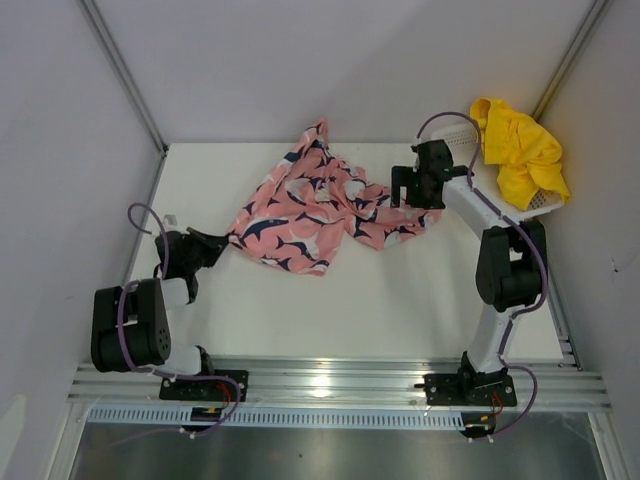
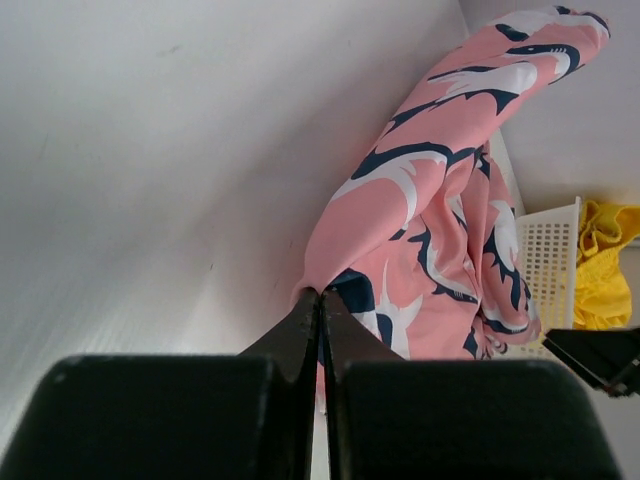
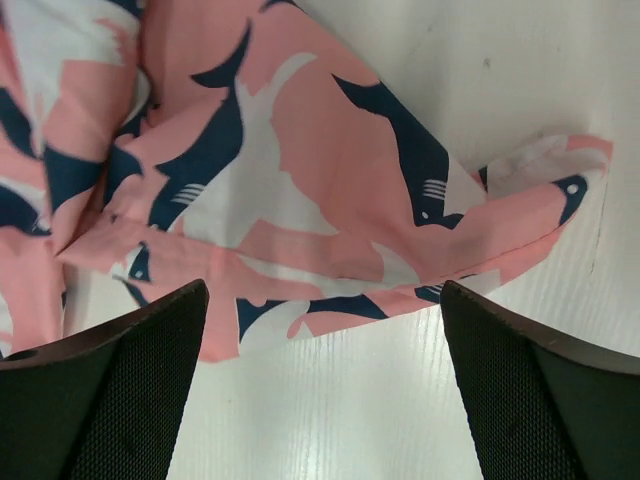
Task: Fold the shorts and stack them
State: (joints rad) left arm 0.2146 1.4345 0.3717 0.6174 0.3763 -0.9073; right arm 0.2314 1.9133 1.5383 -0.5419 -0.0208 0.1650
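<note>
The left tool [image 1: 220, 243] is pinched tight on the left corner of the pink shorts [image 1: 310, 200], which sprawl crumpled across the middle of the desk [image 1: 380, 300]. The right tool [image 1: 405, 188] hangs with its jaws spread wide just over the right end of that pair, gripping nothing. In the far right corner, the yellow shorts [image 1: 520, 150] sit heaped in the white basket [image 1: 458, 133].

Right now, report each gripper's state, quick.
Left gripper: closed, pinching an edge of the pink shorts.
Right gripper: open, holding nothing.
</note>
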